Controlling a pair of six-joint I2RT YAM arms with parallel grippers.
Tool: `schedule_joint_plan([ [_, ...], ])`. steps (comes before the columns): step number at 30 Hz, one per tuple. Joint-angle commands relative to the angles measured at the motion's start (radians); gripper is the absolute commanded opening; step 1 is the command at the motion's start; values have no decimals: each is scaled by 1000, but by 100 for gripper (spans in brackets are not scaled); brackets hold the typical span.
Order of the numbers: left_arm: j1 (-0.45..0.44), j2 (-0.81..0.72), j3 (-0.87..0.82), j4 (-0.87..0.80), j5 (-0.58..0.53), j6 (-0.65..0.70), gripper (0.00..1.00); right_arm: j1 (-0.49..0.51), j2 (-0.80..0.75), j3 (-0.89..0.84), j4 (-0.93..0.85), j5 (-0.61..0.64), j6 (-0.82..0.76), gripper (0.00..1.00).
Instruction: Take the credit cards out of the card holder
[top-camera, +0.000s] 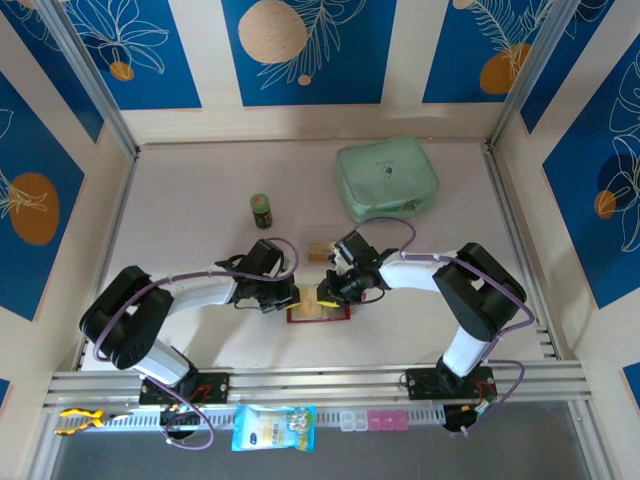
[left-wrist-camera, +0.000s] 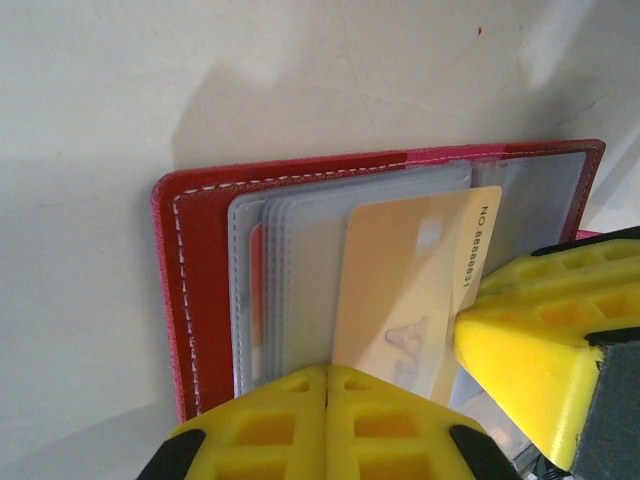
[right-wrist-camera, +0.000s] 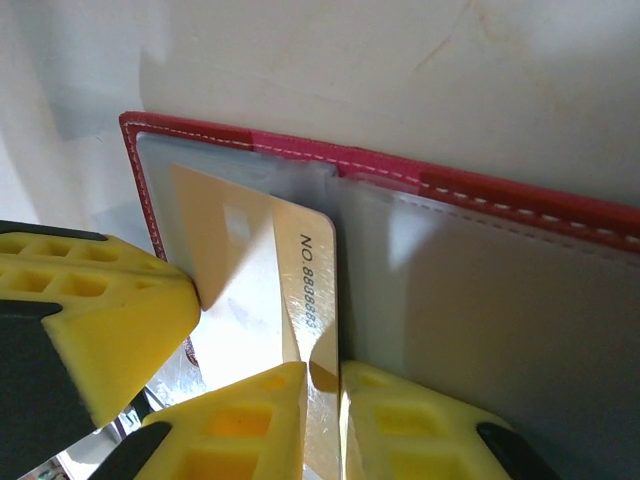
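Observation:
The red card holder (top-camera: 300, 318) lies open on the table between my two grippers, its clear sleeves (left-wrist-camera: 300, 270) facing up. A gold credit card (left-wrist-camera: 400, 285) printed with a number sticks partway out of a sleeve. My right gripper (right-wrist-camera: 322, 378) is partly open around the edge of this credit card (right-wrist-camera: 250, 265). In the top view it (top-camera: 328, 293) stands over the holder's right half. My left gripper (left-wrist-camera: 327, 378) is shut with nothing between its fingers, its tips resting on the sleeves beside the card. Red cover (right-wrist-camera: 500, 195) shows behind the sleeves.
A second tan card (top-camera: 320, 252) lies on the table just behind the holder. A small dark green jar (top-camera: 261, 210) stands further back left, a mint-green pouch (top-camera: 387, 180) at the back right. A snack packet (top-camera: 273, 428) hangs off the front rail.

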Motion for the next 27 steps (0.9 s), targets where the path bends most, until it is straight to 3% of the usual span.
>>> schedule_joint_plan([
  [1, -5, 36, -6, -66, -29, 14, 0, -6, 11, -11, 11, -37, 14, 15],
  [18, -6, 39, 1, -68, -23, 22, 0, -11, 4, -11, 43, -69, 16, 14],
  [27, -6, 32, -9, -63, -29, 21, 0, -17, -31, -33, 15, -42, 12, 8],
])
